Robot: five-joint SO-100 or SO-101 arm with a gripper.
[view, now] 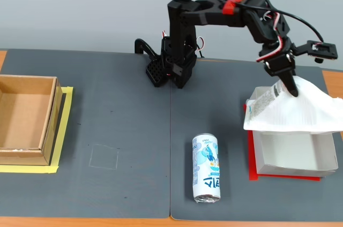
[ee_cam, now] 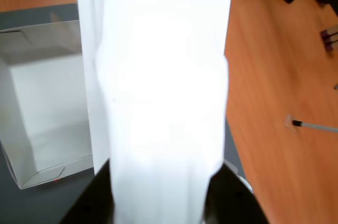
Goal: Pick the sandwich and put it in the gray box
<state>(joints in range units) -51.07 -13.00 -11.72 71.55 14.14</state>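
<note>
The sandwich, a flat white plastic packet with a small printed label at its left end, hangs over the far part of the gray box. My gripper is shut on its upper edge. The gray box is a shallow pale tray on a red sheet; its near half shows bare. In the wrist view the sandwich fills the middle, running up from between my dark fingers. The gray box lies to its left and below.
A blue-and-white drink can lies on the dark mat left of the gray box. A deeper brown cardboard box on yellow tape stands at the far left. The arm's base is at the back. A thin cable lies on the wooden table.
</note>
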